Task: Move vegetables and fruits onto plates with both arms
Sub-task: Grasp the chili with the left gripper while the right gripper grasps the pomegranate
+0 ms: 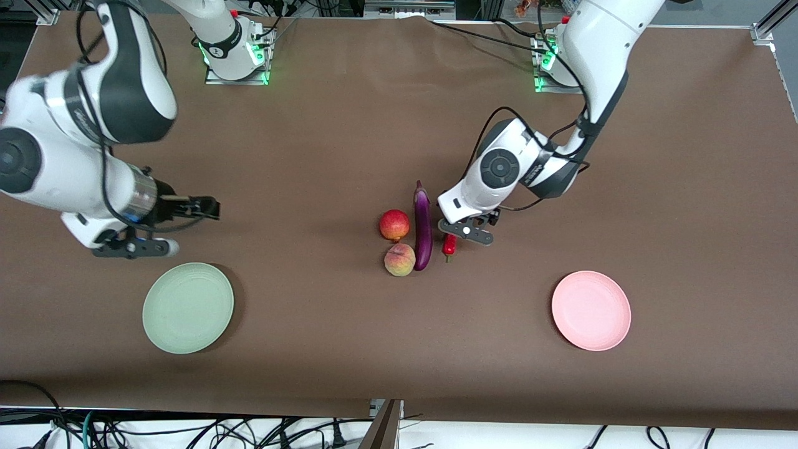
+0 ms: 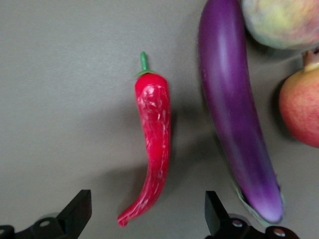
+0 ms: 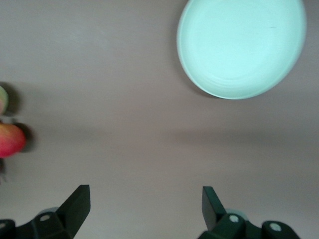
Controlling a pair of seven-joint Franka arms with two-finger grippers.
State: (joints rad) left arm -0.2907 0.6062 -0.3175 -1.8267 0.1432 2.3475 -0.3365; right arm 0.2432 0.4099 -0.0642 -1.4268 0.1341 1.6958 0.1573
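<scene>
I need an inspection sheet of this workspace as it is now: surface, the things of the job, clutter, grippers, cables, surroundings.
Surface: brown table, flat, no spills seen.
Job's things: eggplant, pomegranate and peach lie close together at mid-table; chili pepper beside the eggplant, apart from it. Green plate and pink plate both bare.
Clutter: nothing seen.
Grippers: left gripper open, over the chili pepper; right gripper open, holding nothing, over bare table near the green plate.
Cables: black cables trail from the arms; more hang below the table's near edge.
Surroundings: metal frame at the corner.
</scene>
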